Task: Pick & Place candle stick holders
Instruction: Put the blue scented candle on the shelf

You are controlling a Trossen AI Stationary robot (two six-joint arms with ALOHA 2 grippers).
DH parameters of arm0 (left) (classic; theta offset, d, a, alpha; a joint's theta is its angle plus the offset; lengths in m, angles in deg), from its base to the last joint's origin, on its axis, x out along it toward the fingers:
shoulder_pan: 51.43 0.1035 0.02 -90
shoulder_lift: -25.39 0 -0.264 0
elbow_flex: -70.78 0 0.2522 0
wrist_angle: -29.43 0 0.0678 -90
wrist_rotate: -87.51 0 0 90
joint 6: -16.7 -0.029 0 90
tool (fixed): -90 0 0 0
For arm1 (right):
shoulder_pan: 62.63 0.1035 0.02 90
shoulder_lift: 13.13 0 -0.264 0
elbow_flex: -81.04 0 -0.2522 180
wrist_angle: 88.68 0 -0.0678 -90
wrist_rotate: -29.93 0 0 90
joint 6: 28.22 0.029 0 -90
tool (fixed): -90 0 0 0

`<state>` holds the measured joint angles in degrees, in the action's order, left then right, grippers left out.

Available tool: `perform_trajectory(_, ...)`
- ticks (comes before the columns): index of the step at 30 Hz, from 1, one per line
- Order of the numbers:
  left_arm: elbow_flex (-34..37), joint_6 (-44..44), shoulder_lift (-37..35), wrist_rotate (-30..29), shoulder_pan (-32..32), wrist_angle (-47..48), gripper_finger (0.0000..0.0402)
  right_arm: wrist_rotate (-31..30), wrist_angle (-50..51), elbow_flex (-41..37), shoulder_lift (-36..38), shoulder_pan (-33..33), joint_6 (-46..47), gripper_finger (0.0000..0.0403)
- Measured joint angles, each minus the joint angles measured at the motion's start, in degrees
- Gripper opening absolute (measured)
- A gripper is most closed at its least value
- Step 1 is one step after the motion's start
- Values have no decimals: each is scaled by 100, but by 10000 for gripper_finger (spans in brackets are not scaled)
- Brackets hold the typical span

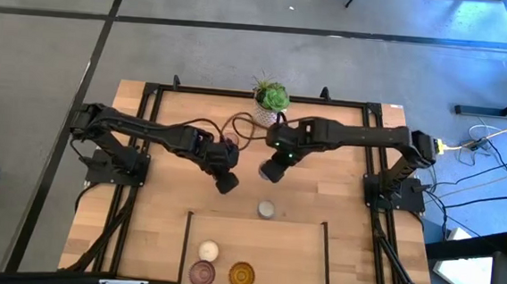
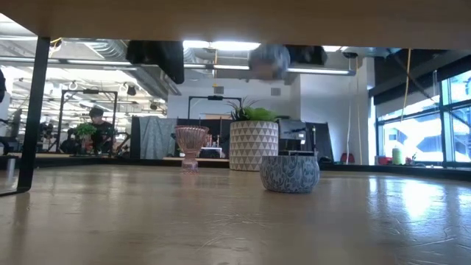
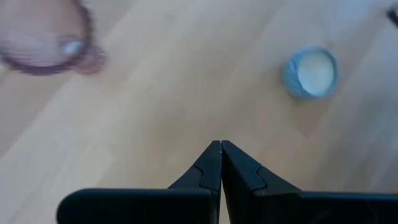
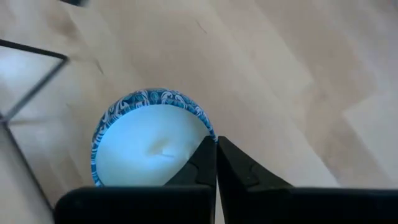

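Observation:
A round holder with a blue-white patterned wall and a white filling [image 1: 267,210] stands on its base on the wooden table [image 1: 158,225]. It also shows in the low view [image 2: 289,174] and the left wrist view [image 3: 311,72]. My right gripper [image 1: 270,171] is shut on the wall of a second blue-white patterned holder, held well above the table. A purplish-pink glass holder [image 2: 190,144] stands upright farther back; it also shows in the left wrist view [image 3: 46,40]. My left gripper [image 1: 226,184] is shut, and its fingertips [image 3: 221,144] hang over bare wood.
A cream-white holder [image 1: 207,249], a purplish-pink one [image 1: 201,272] and an amber one [image 1: 242,274] stand inside the taped rectangle [image 1: 257,218] near the front edge. A green plant in a white patterned pot [image 1: 271,100] stands at the table's far edge. People show in the room behind.

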<state>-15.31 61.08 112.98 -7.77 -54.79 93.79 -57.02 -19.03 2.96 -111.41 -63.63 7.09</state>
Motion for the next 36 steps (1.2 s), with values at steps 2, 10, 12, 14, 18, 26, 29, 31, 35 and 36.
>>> perform_trajectory(2, 0, 221, -92, -238, -29, 63, 2, -212, 264, 419, 0, 102, -27, 1)
perform_trajectory(10, 0, 974, -715, -1163, -374, 106, 2, -460, 523, 1234, 7, 610, 14, 0)
perform_trajectory(12, 0, 1177, -919, -1399, -489, 110, 2, -456, 505, 1262, 7, 763, 25, 0)
perform_trajectory(14, 0, 1343, -1082, -1534, -624, 110, 2, -455, 502, 1262, 7, 909, 17, 0)
perform_trajectory(18, 0, 1710, -1317, -1900, -959, 117, 2, -455, 523, 1262, 7, 1215, -113, 0)
perform_trajectory(26, 0, 3044, -1086, -2666, -1658, 54, 2, -573, 563, 1262, -2, 2215, 51, 0)
perform_trajectory(29, 0, 3355, -882, -2814, -1883, 52, 2, -831, 563, 1262, -26, 2588, 318, 0)
perform_trajectory(31, 0, 3544, -729, -2896, -2023, 53, 2, -1024, 519, 1262, -26, 2761, 507, 0)
perform_trajectory(35, 0, 3916, -512, -2980, -2247, -17, 2, -1290, 289, 1264, -93, 2895, 722, 0)
perform_trajectory(36, 0, 3996, -471, -2982, -2295, -21, 2, -1296, 214, 1271, -133, 2896, 758, 0)
